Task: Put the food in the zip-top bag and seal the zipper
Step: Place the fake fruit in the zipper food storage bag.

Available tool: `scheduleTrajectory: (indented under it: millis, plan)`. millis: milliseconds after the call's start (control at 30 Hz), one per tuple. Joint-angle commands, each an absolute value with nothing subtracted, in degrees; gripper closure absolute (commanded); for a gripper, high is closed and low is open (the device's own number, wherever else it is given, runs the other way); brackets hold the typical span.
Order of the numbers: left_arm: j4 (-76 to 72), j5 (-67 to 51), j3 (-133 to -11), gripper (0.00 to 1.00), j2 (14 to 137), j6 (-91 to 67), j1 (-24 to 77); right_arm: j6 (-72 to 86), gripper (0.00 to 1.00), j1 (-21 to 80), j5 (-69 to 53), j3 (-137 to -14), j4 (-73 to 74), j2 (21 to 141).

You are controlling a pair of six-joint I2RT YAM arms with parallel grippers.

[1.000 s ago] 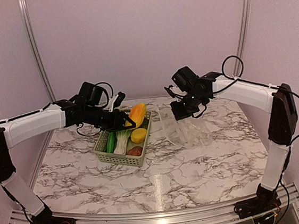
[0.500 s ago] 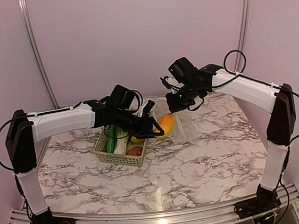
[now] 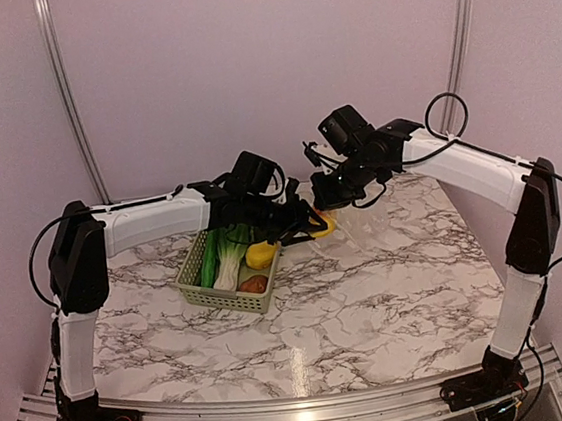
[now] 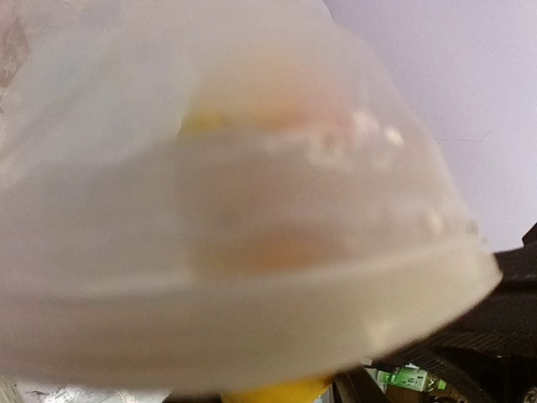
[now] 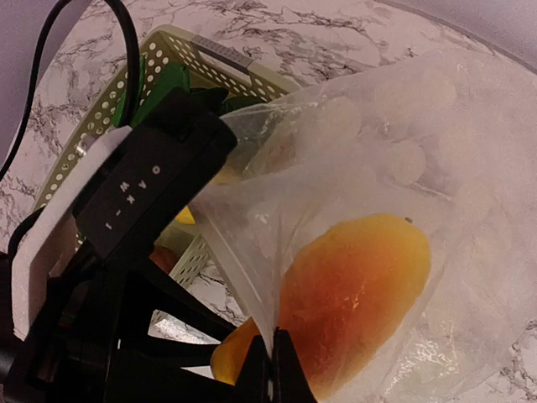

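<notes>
My right gripper [image 3: 335, 195] is shut on the mouth edge of the clear polka-dot zip-top bag [image 5: 394, 151] and holds it up above the table; its fingertips [image 5: 273, 369] pinch the plastic. My left gripper [image 3: 306, 225] reaches across from the basket, shut on an orange-yellow oval fruit [image 3: 320, 228]. Most of the fruit [image 5: 361, 294] lies inside the bag's mouth, its near end between the left fingers [image 5: 180, 302]. The left wrist view is filled with blurred bag plastic [image 4: 252, 210]. The zipper strip is not distinguishable.
The pale green lattice basket [image 3: 201, 289] stands left of centre on the marble table [image 3: 390, 289]. It holds green vegetables [image 3: 209, 263], a white-green piece [image 3: 229, 266], a yellow fruit [image 3: 260, 255] and a brown piece [image 3: 254, 285]. The basket [image 5: 210, 63] lies just to the left of the bag.
My left arm has carried the orange-yellow fruit from above the basket to the right and into the bag's mouth. My right gripper has lifted the bag off the table.
</notes>
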State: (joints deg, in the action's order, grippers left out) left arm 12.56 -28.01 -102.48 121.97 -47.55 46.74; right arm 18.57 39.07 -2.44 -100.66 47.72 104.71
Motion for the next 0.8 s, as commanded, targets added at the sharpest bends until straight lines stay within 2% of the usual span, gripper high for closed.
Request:
scheduleTrajectory:
  millis: [0,100,167,333,533,633,767]
  plan:
    - [2.1,-27.09,-101.97,0.85,122.28,-56.69,45.85,20.04,1.0,39.71,-1.52,-100.39,49.79,101.69]
    - [-7.4,-24.51,-98.47,0.84,121.46,-62.43,45.64,20.82,1.0,39.69,-2.18,-100.11,49.67,100.81]
    - [-11.31,-23.81,-98.82,0.76,122.79,-65.27,45.7,21.72,1.0,39.74,-2.89,-100.11,49.59,100.35]
    - [-9.45,-22.81,-105.75,0.65,128.35,-65.72,45.88,24.49,1.0,39.73,-6.11,-100.66,48.81,99.35]
    - [-13.34,-21.86,-106.14,0.32,128.86,-68.16,45.97,27.41,1.0,39.13,-8.97,-100.21,48.25,98.59]
    - [-13.07,-22.76,-105.67,0.21,126.93,-66.14,45.97,27.51,1.0,37.57,-7.84,-98.9,48.24,97.9]
    - [-10.62,-23.07,-103.96,0.19,122.52,-61.22,46.22,27.38,1.0,33.67,-6.32,-95.85,48.13,96.6]
